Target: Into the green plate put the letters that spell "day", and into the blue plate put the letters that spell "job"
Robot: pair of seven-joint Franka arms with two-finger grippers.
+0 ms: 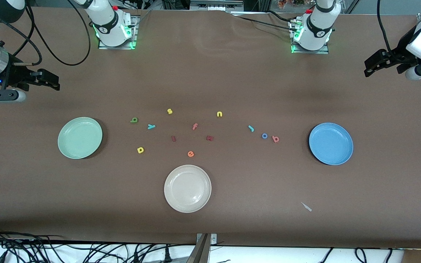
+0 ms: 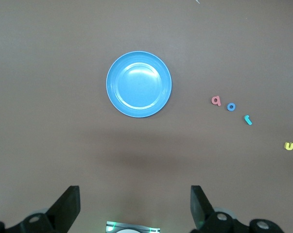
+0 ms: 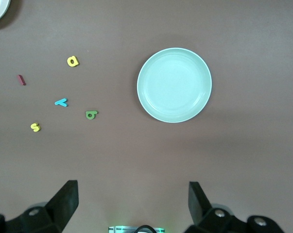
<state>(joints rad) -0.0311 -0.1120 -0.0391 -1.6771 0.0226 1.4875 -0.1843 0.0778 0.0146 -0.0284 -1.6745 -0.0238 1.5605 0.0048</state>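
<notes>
Left gripper (image 1: 369, 67) and right gripper (image 1: 51, 80), jaws spread wide and holding nothing, hang above the table's two ends. Taking the cream-white plate (image 1: 187, 188), nearest the front camera, as landmark: farther off toward the right arm's end lie the yellow a (image 1: 140, 149), teal y (image 1: 151, 126), dark green d (image 1: 134, 119) and green plate (image 1: 80, 137). Farther off toward the left arm's end lie the salmon-red b (image 1: 275, 138), blue o (image 1: 264, 136), teal j (image 1: 251, 128) and blue plate (image 1: 330, 143); both plates hold nothing.
</notes>
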